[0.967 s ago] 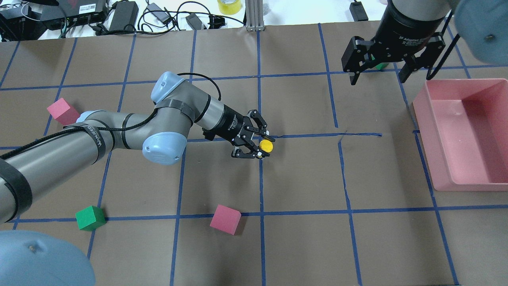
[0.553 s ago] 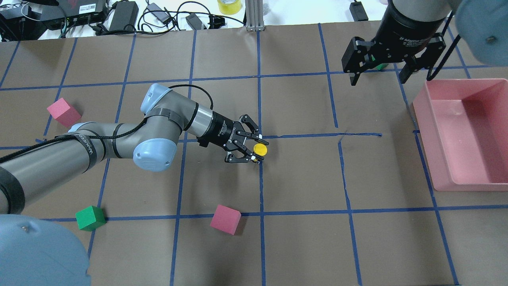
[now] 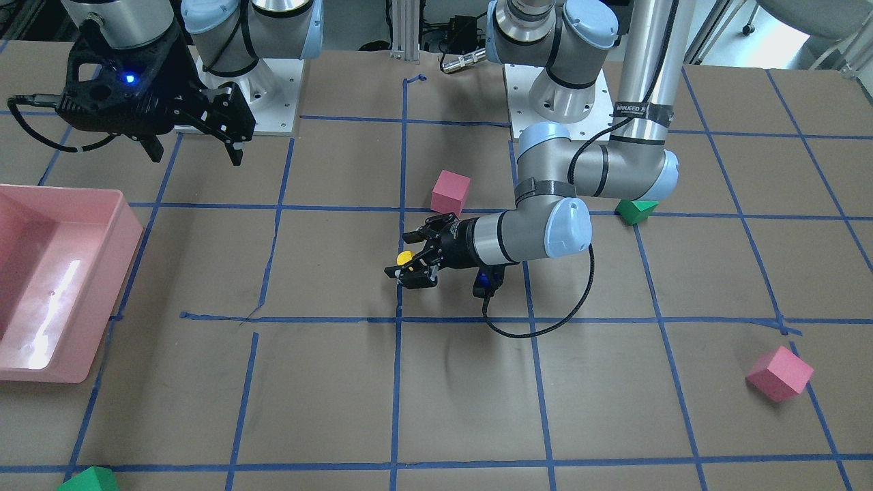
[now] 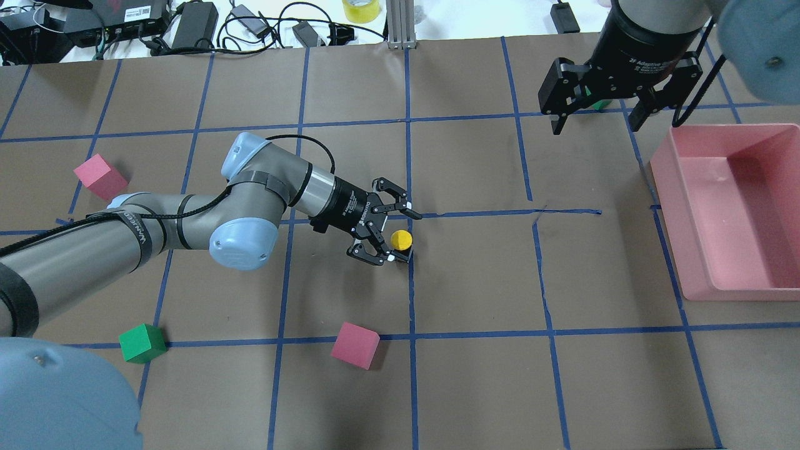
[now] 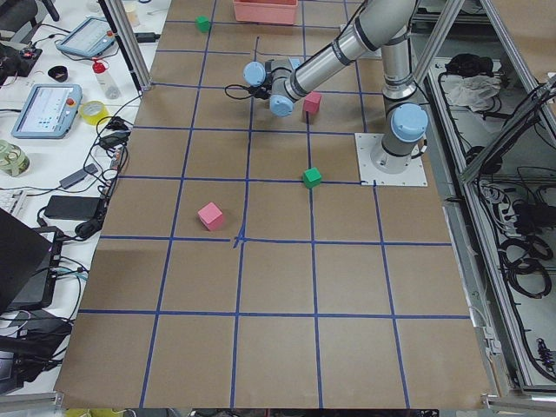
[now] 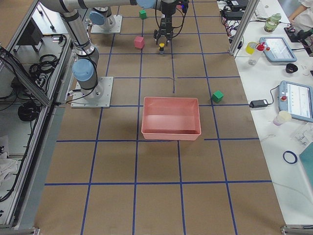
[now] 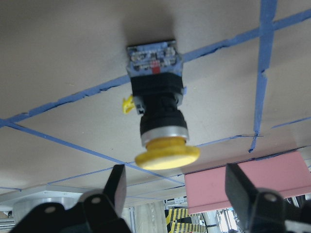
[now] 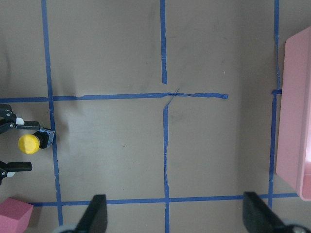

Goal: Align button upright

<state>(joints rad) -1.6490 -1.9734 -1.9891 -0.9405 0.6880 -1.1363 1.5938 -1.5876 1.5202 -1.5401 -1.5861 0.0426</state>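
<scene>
Inside your wide-spread left gripper (image 4: 403,237), the button (image 4: 401,239) looks light and tippy; grip its stiff black body (image 7: 156,103).

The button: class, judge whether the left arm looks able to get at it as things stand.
Probably yes. The left gripper is open with a finger on either side of the button, and nothing lies between them; the nearest pink cube sits well clear.
</scene>
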